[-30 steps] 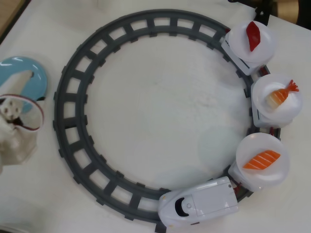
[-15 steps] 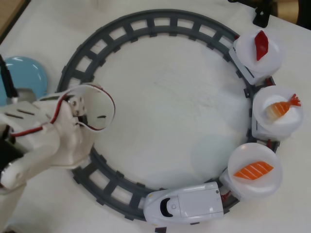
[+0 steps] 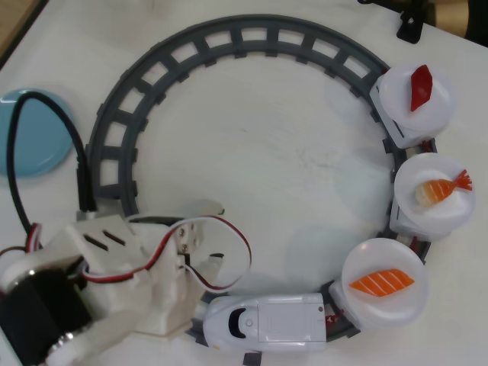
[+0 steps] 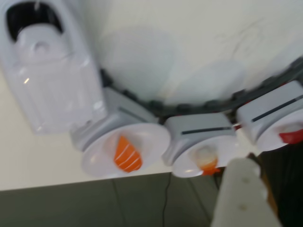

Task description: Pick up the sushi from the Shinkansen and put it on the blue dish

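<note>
Seen from overhead, a white robot arm (image 3: 114, 297) reaches in from the lower left across a grey circular track (image 3: 229, 46) on a white tabletop (image 3: 252, 168). Only this view shows the blue dish (image 3: 42, 141), empty at the left edge outside the track and well apart from the train. The Shinkansen (image 3: 263, 322) sits at the bottom of the loop, nose pointing left, just beside the arm. The car behind it carries a round white plate (image 3: 385, 305) bearing the sushi (image 3: 381, 282), the striped salmon piece; the next plates hold a shrimp piece (image 3: 438, 187) and a dark red tuna piece (image 3: 420, 85).

The blurred wrist view brings what the overhead lacks: the train's black windshield (image 4: 33, 16) up close, the salmon sushi (image 4: 128, 154) on its plate, and the tabletop's edge with dark floor (image 4: 94, 203) below. One pale finger (image 4: 244, 198) intrudes at lower right; whether the tool is open or closed cannot be told.
</note>
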Robot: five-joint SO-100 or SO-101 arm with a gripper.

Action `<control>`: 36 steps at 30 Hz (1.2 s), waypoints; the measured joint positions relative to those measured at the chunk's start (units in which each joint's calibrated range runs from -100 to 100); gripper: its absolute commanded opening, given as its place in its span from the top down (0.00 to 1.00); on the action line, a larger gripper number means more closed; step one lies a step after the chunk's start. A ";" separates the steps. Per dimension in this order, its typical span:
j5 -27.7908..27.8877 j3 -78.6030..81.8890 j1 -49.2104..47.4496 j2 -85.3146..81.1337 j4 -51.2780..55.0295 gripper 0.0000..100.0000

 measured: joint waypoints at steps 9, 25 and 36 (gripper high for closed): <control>4.09 5.95 3.51 0.08 -0.17 0.80; 8.07 24.79 14.55 0.08 -24.12 0.80; 9.83 32.48 15.04 0.08 -31.76 0.80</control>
